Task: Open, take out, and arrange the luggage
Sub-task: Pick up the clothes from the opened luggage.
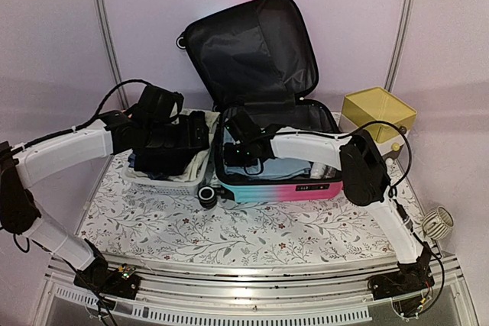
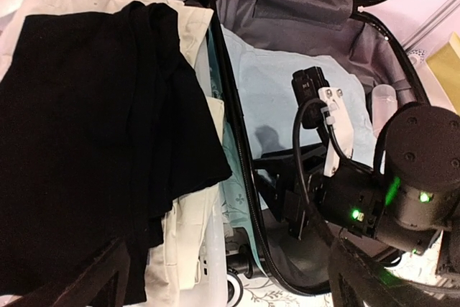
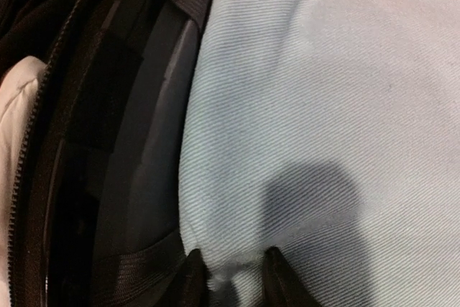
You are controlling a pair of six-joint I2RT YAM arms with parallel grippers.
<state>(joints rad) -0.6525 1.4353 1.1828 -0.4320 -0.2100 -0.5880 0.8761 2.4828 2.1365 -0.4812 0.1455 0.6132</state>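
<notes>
The luggage [image 1: 275, 188] stands open on the desk [image 1: 229, 234]. In the white basket [image 1: 191, 182] at its 9 o'clock lie black and cream clothes [image 2: 86, 141], below the released left pincer [image 2: 230, 278]. The right pincer [image 3: 230, 278] grasps a light-blue garment [image 3: 323, 106], not yet out.

basket [image 1: 174, 182] left of luggage [image 1: 279, 189], cloth [image 1: 289, 170] inside

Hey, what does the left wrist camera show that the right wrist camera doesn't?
Only left wrist: the right arm reaching into the luggage, the raised lid, a clear bottle, and the open left gripper. Only right wrist: a close view of the right gripper pinching a fold of the blue cloth. Both: the blue cloth, the luggage's zipper rim, and cream cloth beside it.
</notes>
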